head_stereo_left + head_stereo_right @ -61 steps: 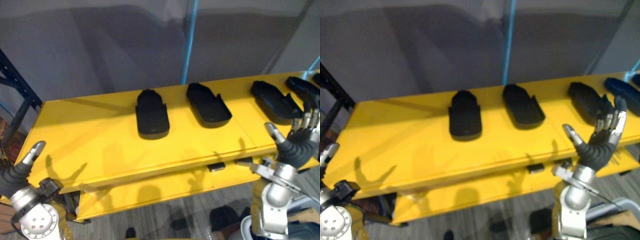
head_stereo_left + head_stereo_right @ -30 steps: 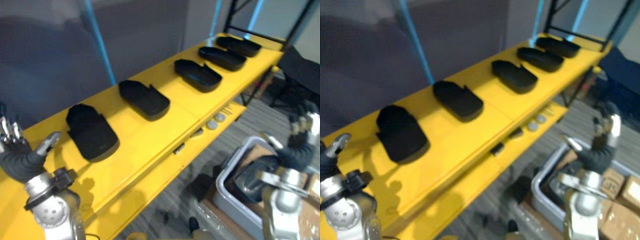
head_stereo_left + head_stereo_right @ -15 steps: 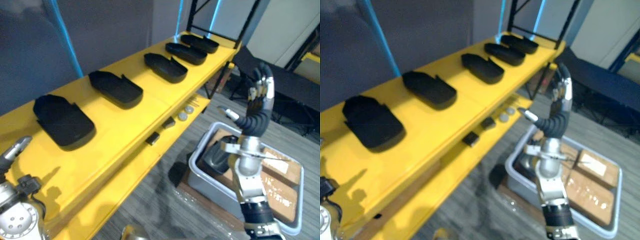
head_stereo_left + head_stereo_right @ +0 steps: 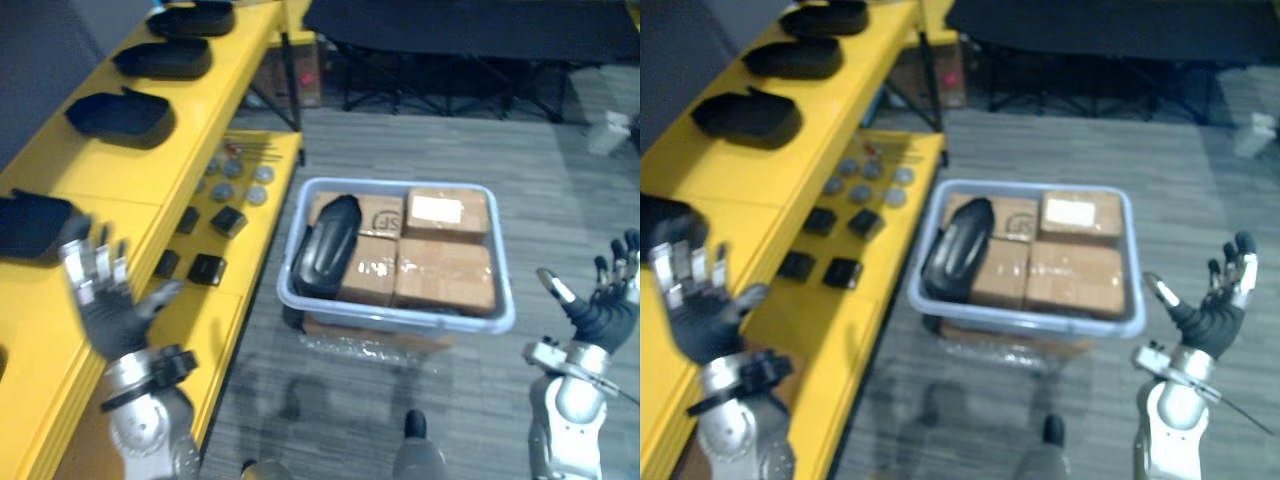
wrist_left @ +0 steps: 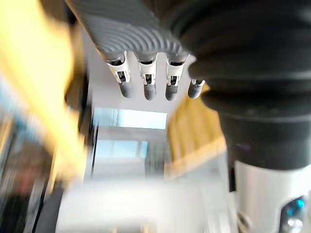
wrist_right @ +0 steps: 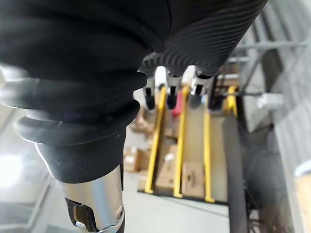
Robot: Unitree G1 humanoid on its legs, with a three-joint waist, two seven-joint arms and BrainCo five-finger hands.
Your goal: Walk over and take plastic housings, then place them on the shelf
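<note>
Black plastic housing (image 4: 325, 245) lay at the left end of a grey bin (image 4: 400, 318) on the floor, beside cardboard boxes (image 4: 445, 272); one bore a white label (image 4: 436, 208), print illegible. More housings (image 4: 120, 115) sat on the yellow shelf (image 4: 120, 170), far left. Both the left robot hand (image 4: 110, 305) and right robot hand (image 4: 605, 310) were spread-fingered, empty.

No words or numbers clear enough to read.
- White label (image 4: 437, 208) on top of cardboard box (image 4: 452, 222), far corner of grey bin (image 4: 400, 318). Print too small, cannot read.
- Dark round mark (image 4: 387, 222) on second cardboard box (image 4: 372, 208), just beside black plastic housing (image 4: 325, 245) in same bin. Looks like stamp or logo. Letters blurry, cannot tell.
</note>
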